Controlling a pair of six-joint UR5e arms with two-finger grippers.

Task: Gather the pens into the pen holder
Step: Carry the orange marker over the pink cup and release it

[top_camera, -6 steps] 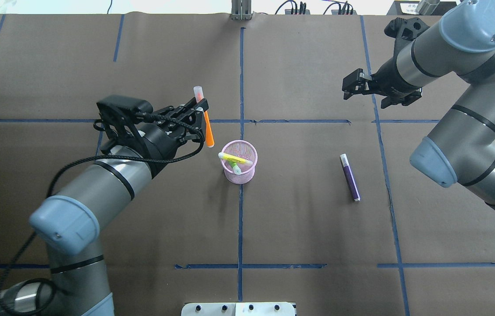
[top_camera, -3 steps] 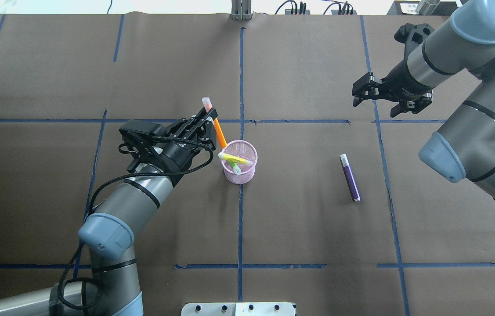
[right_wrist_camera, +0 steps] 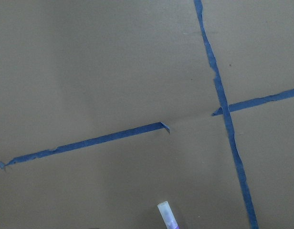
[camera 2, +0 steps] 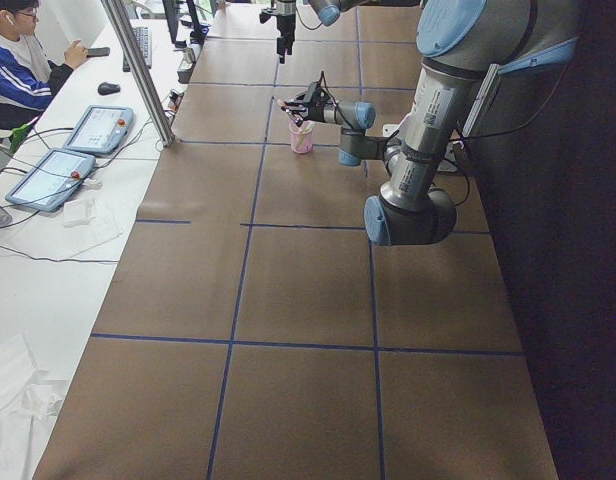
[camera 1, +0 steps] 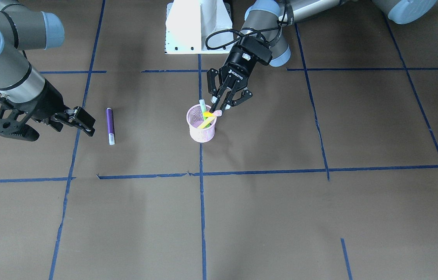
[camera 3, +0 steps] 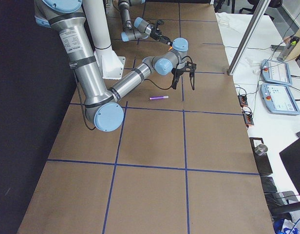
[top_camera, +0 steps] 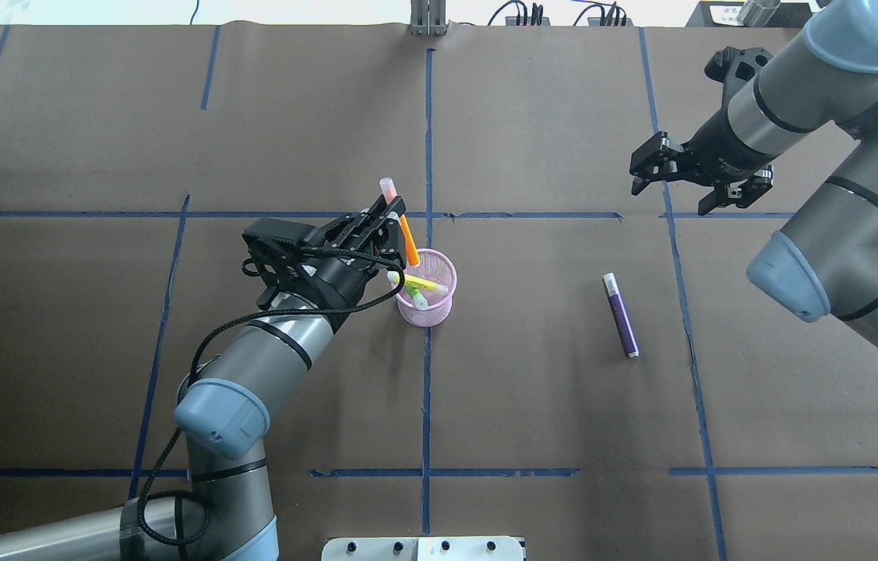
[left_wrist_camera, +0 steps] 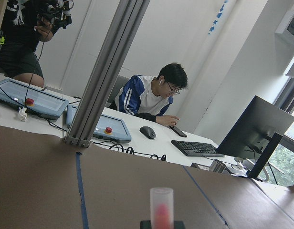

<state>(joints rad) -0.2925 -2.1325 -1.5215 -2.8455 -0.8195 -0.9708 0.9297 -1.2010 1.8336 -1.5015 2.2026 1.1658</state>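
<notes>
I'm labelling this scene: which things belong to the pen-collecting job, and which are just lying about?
Job: orange pen, held by left gripper; yellow pen, green pen, in pink wire-mesh cup; purple pen, lying loose.
Lying about: white robot base; blue tape lines; black keyboard.

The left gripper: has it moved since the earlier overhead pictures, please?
Yes. The left gripper has moved right, bringing the orange pen to the rim of the unmoved pen holder.

Two pens [top_camera: 423, 282] in holder [top_camera: 428, 312], lone pen [top_camera: 620, 314] rightward
</notes>
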